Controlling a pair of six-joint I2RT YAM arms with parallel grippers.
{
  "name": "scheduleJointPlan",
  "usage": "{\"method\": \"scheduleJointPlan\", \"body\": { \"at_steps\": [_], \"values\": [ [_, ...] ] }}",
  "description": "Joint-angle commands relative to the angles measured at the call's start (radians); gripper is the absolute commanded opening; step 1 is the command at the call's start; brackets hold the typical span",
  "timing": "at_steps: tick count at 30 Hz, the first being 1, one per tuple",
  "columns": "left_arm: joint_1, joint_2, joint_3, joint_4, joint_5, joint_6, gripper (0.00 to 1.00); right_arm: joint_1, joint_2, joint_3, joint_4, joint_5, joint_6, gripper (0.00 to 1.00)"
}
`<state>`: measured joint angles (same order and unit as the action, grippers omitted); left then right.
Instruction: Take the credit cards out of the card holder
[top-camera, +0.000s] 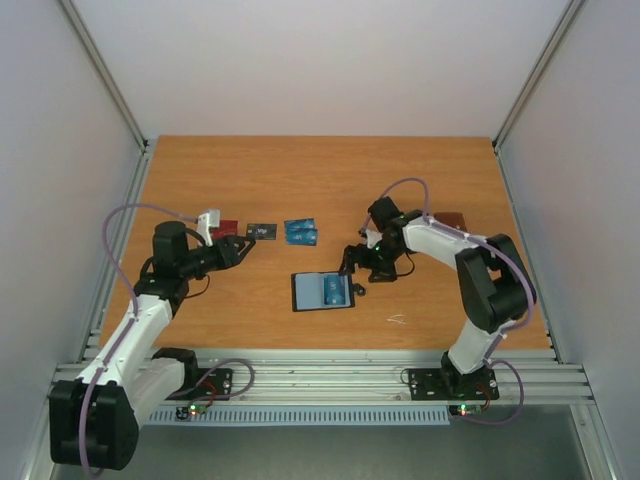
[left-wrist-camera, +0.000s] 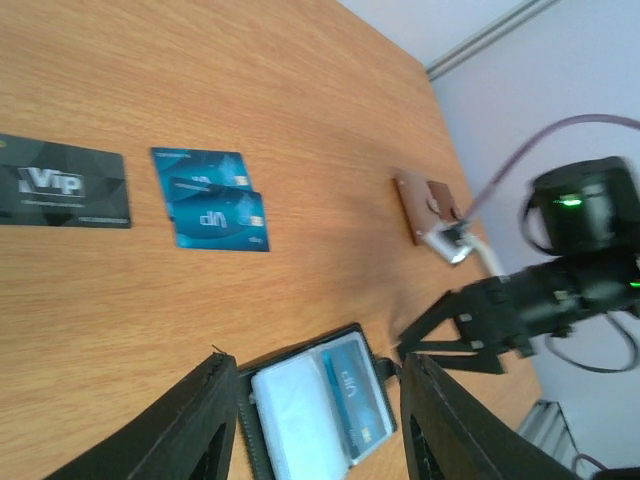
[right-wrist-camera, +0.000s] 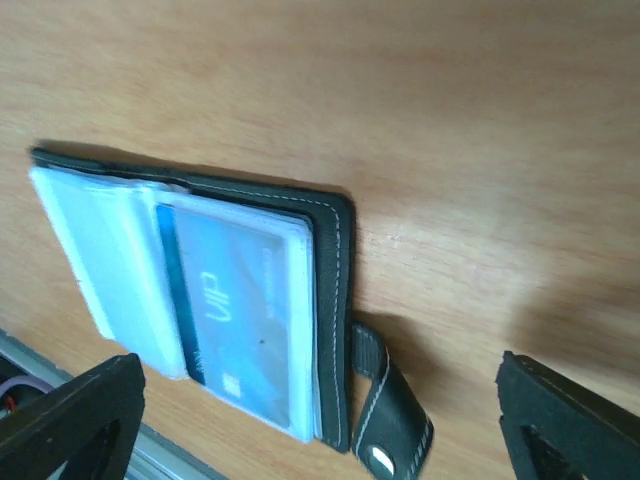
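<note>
The card holder (top-camera: 305, 293) lies open on the table, black rim, pale pockets; it also shows in the left wrist view (left-wrist-camera: 290, 410) and the right wrist view (right-wrist-camera: 335, 225). One blue credit card (top-camera: 333, 291) sits in its right pocket, seen closer in the right wrist view (right-wrist-camera: 240, 310). Its black loop (right-wrist-camera: 385, 410) sticks out beside that pocket. Two blue cards (top-camera: 301, 232), a black card (top-camera: 262, 231) and a dark red card (top-camera: 227, 229) lie loose behind it. My right gripper (top-camera: 360, 266) is open and empty over the holder's right edge. My left gripper (top-camera: 243, 246) is open and empty near the red card.
A brown two-tone piece (top-camera: 455, 220) lies at the right, behind my right arm, also in the left wrist view (left-wrist-camera: 425, 205). A small white scrap (top-camera: 397, 319) lies near the front edge. The metal rail runs along the table's near edge.
</note>
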<state>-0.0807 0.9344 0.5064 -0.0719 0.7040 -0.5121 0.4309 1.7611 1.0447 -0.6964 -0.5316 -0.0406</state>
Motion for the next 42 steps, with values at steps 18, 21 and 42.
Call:
{"method": "scheduleJointPlan", "body": {
  "at_steps": [18, 21, 42],
  "values": [
    [0.244, -0.136, -0.132, 0.059, -0.648, 0.201, 0.99, -0.578, -0.673, -0.425, 0.892, 0.3, -0.194, 0.99],
    [0.247, -0.122, -0.168, 0.15, -0.799, 0.208, 0.99, -0.579, -0.663, -0.65, 1.328, 0.411, -0.225, 0.99],
    [0.193, 0.247, -0.243, 0.769, -0.854, 0.417, 0.99, -0.579, -0.105, -0.833, 2.04, 0.36, -0.323, 0.98]
  ]
}}
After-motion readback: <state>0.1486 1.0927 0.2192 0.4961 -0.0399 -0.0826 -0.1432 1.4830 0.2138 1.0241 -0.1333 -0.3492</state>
